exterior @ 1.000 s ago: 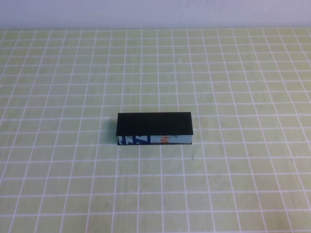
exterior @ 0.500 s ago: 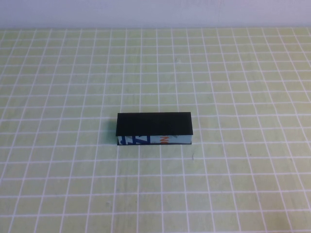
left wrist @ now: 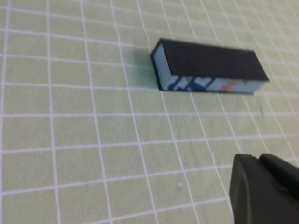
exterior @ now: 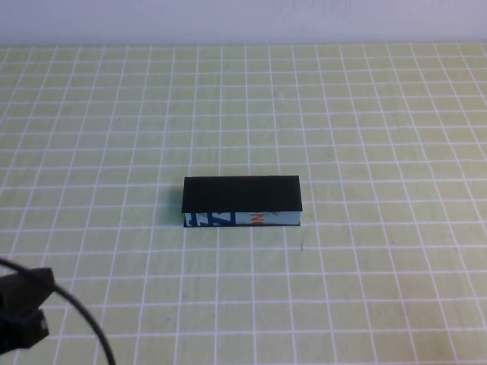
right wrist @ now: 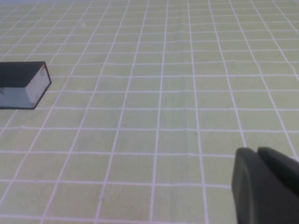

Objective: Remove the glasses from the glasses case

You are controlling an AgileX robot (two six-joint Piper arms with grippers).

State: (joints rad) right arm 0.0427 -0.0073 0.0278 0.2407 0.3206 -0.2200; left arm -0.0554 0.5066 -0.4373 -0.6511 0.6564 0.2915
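The left gripper sits at about 8 o'clock on the worktop, well apart from the case. Only a dark edge of it shows, so I cannot tell if it is open or closed. The case lies near the centre, lid shut, printed blue side facing the robot. The right gripper is out of the high view. Its own camera shows one dark corner of it, and its state cannot be told either.

The likely risk: the light case could slide or tip if the lid is pushed without the body being held, or the lid could drop shut again.

The glasses are hidden inside, so their position is unknown. The lid's hinge side is hard to make out.
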